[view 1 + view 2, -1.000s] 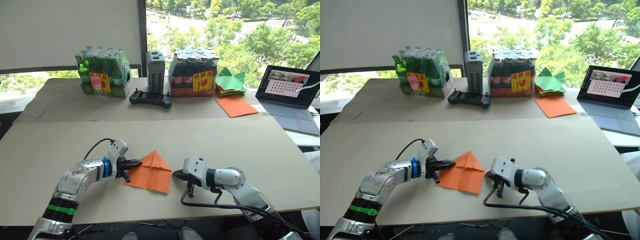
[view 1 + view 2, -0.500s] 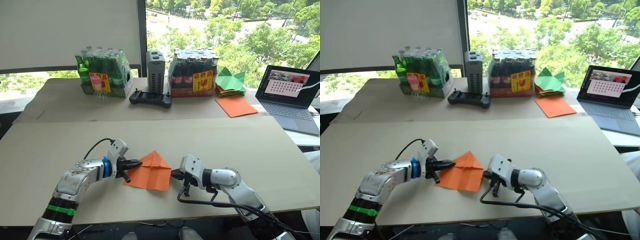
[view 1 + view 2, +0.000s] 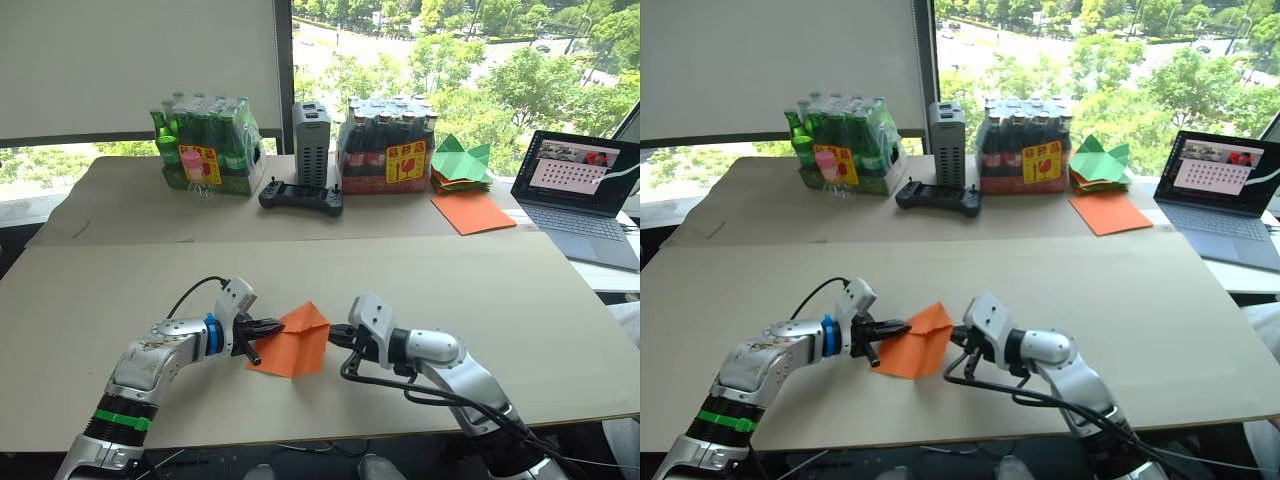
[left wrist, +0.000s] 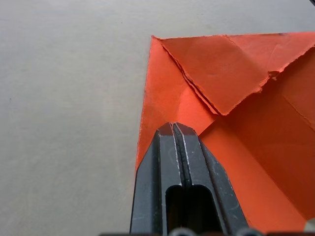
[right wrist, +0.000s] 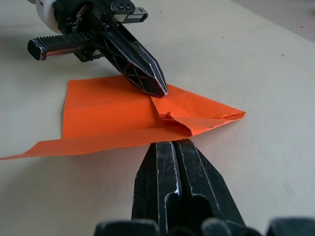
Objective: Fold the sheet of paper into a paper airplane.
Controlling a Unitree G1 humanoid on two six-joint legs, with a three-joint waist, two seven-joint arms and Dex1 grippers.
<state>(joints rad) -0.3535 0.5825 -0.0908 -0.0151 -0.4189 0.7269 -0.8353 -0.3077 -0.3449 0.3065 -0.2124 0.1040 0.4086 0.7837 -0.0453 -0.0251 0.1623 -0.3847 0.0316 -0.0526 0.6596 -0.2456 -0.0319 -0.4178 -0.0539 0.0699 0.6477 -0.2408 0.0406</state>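
Handling the sheet of paper (image 3: 296, 343) calls for light force: it is thin, limp between creases, tears easily and likely slides on the worktop (image 3: 480, 290). It lies between the two tools, already folded to a point. The left tool (image 3: 272, 327), fingers closed together, presses its tip on the near flap. The right tool (image 5: 170, 143), also closed and holding nothing, meets the opposite edge, which lifts. Grip at doubled, creased edges, not single-layer corners.
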